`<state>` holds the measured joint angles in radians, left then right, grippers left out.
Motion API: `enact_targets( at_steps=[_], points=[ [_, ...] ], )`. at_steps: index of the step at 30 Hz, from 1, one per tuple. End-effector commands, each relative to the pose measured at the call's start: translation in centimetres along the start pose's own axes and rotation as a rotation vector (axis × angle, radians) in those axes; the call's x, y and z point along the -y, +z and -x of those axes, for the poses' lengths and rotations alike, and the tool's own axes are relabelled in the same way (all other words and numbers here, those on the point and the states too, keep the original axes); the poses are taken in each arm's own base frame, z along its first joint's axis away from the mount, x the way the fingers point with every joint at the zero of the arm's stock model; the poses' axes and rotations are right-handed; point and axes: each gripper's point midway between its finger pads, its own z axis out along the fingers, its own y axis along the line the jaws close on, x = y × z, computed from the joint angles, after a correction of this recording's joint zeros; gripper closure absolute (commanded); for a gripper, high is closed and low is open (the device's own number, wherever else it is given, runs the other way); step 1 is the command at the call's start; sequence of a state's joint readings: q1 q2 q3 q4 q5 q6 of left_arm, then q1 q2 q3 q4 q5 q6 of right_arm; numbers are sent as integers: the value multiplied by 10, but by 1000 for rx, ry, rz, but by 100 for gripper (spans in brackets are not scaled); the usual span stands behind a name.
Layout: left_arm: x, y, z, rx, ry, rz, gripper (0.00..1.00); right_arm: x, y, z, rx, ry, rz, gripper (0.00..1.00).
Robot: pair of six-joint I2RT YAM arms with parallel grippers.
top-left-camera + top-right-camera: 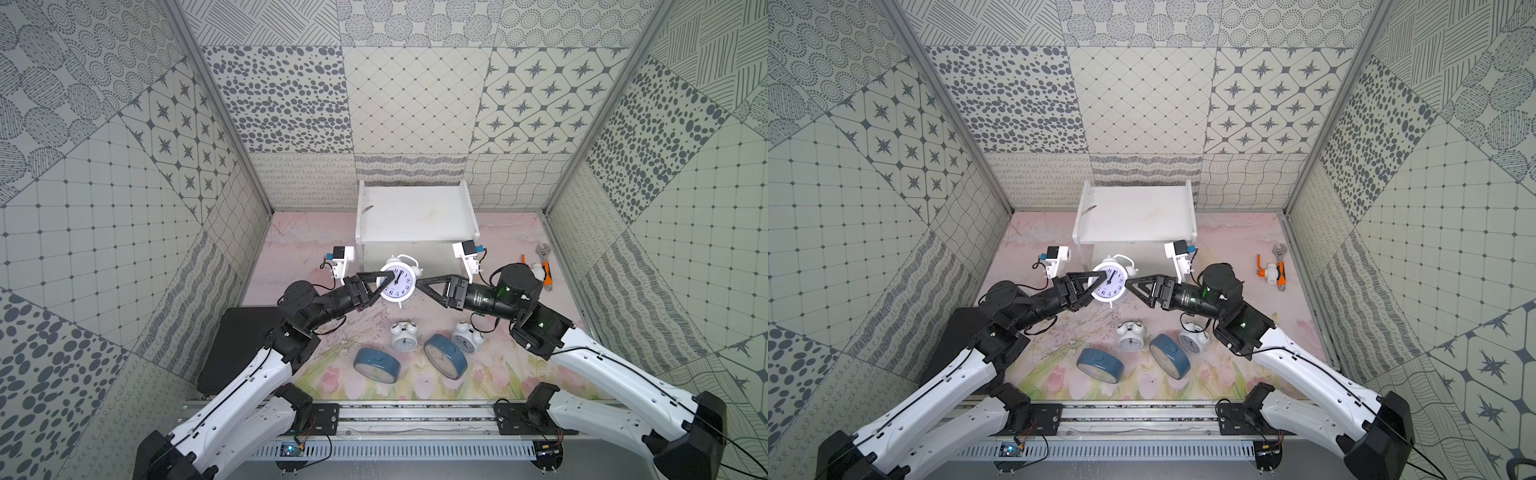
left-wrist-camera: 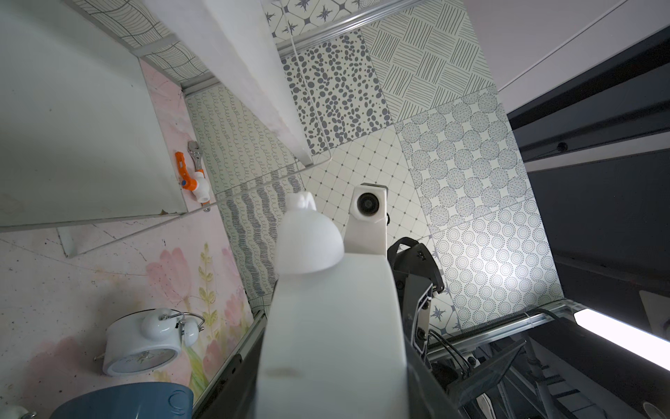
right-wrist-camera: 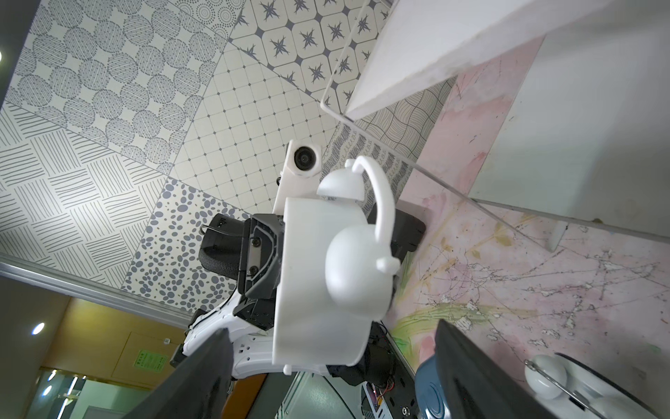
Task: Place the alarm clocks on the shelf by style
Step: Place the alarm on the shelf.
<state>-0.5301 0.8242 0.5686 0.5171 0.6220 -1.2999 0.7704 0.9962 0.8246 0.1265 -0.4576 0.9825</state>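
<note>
My left gripper [image 1: 388, 286] is shut on a white twin-bell alarm clock [image 1: 398, 283], held in the air in front of the shelf [image 1: 415, 212] with its face up. The left wrist view shows its white case [image 2: 326, 326] between the jaws. My right gripper [image 1: 419, 283] is open at the clock's right side; its fingers [image 3: 203, 366] stand wide of the case [image 3: 319, 290] without touching it. On the mat lie two more white clocks [image 1: 404, 337] [image 1: 467, 337] and two blue-cased clocks [image 1: 376, 365] [image 1: 444, 355]. The shelf's top tier is bare.
An orange-and-white tool [image 1: 540, 270] and a wrench lie at the right of the mat near the wall. A black pad [image 1: 241, 345] sits under the left arm. Patterned walls close in three sides.
</note>
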Motion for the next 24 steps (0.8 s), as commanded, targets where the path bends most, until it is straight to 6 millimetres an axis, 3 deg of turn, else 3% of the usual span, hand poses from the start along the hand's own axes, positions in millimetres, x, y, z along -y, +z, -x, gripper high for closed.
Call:
enact_targets(
  at_steps=[1,9,20,22,24],
  points=[
    [30,-3,18,96,64,-108,71,-16,7,13,48,-15,51,11],
    [31,-3,19,100,61,-109,71,-23,21,9,14,-28,68,24],
    [29,0,17,82,59,-103,71,-30,30,7,-14,-32,96,50],
    [27,0,16,75,57,-98,68,-31,29,7,-16,-37,100,53],
    [26,1,14,63,57,-97,59,-34,29,6,-25,-47,102,55]
  ],
)
